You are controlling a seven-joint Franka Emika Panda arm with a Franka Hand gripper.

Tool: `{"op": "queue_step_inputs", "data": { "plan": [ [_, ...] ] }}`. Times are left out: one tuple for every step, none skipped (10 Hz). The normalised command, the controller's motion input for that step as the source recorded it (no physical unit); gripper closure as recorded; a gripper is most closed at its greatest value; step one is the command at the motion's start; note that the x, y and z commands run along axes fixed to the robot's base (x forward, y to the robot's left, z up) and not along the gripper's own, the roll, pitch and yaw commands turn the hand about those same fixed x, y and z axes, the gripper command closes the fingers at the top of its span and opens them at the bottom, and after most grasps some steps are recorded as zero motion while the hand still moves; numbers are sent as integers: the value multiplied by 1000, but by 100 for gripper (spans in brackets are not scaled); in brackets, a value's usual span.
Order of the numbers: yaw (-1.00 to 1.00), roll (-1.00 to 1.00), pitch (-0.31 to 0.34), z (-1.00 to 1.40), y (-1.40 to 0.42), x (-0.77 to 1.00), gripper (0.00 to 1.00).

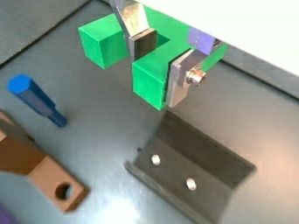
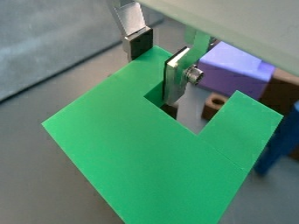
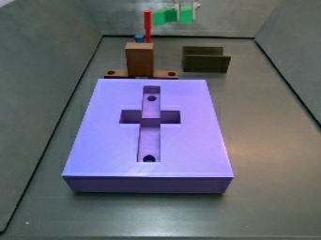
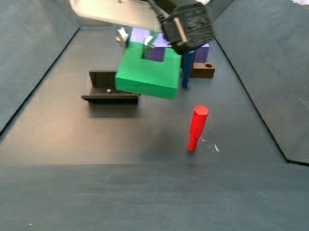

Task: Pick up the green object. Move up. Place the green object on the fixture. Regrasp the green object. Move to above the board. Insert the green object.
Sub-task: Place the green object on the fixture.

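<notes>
Between the two silver fingers in a wrist view, the gripper (image 1: pixel 158 52) is clamped on the green block (image 1: pixel 146 63), one plate on each face of the arm it grips, the block lifted clear of the grey floor; below it lies the dark fixture (image 1: pixel 193 166) with two pale screw heads, a blue peg (image 1: pixel 35 99) to one side and a brown block (image 1: pixel 35 166) with a round hole near the frame edge. In a wrist view from the opposite side, the gripper (image 2: pixel 158 57) pinches one arm of the green block (image 2: pixel 152 144), which fills most of the frame, its notch opening toward the purple board (image 2: pixel 239 68) beyond. In a side view, the board (image 3: pixel 150 131) lies nearest the camera with its cross-shaped recess and two holes; behind it stand the brown block (image 3: pixel 139 58), a red peg (image 3: pixel 146 25), and the fixture (image 3: pixel 207 60), with the green block (image 3: pixel 185 13) in the air at the far end. In a side view from the other end, the gripper (image 4: pixel 182 41) holds the green block (image 4: pixel 151 74) above the floor, just beside the fixture (image 4: pixel 108 88), the red peg (image 4: pixel 197 128) upright nearer the camera.
</notes>
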Motion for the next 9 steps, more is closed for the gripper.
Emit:
{"op": "queue_step_inputs", "data": {
  "plan": [
    [-157,-663,11,140,0,1000,100],
    [-146,-689,29,120,-20,1000,100],
    [-169,-749,77,134,-31,1000,100],
    [-166,-800,71,209,-60,989,100],
    [-146,-820,51,203,-77,980,100],
    [-143,-849,86,169,-69,969,100],
    [-174,-754,103,0,-66,949,100],
    [-186,-749,40,0,-49,920,100],
    [-183,-751,46,0,-46,923,100]
  ]
}}
